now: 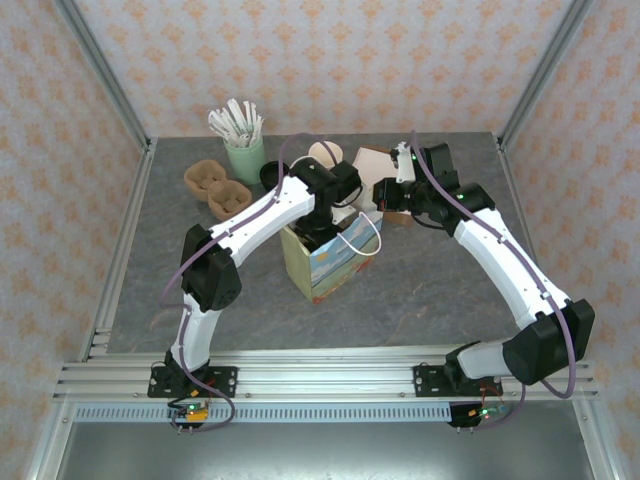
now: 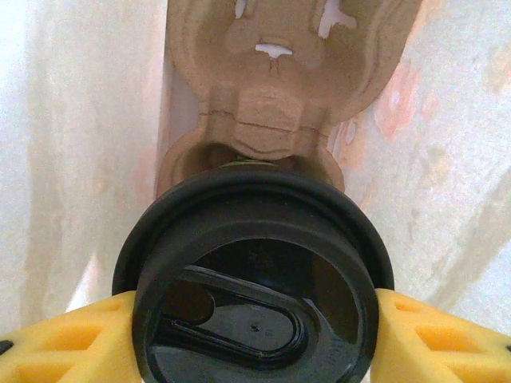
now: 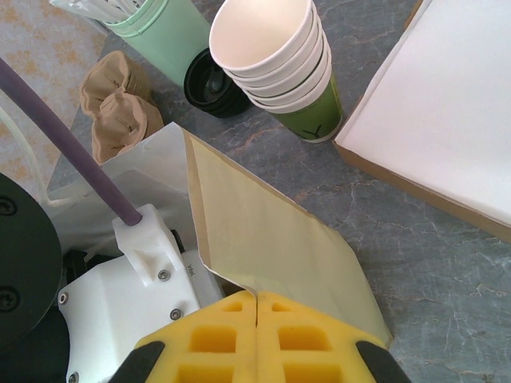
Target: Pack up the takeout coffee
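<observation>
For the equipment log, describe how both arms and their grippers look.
Both the left arm and right arm have white rounded shells with black joints, and a purple cable loops along each. The left fingers and right fingers are yellow blocks with moulded hollow pockets.

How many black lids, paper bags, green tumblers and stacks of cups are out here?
Black lids: 2, one on the takeout coffee, one loose lid
Paper bag: 1
Mint-green tumbler: 1
Stack of cream cups: 1
Total: 5

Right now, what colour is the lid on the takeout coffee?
Glossy black. The takeout coffee's lid shows best in the left wrist view.
</observation>
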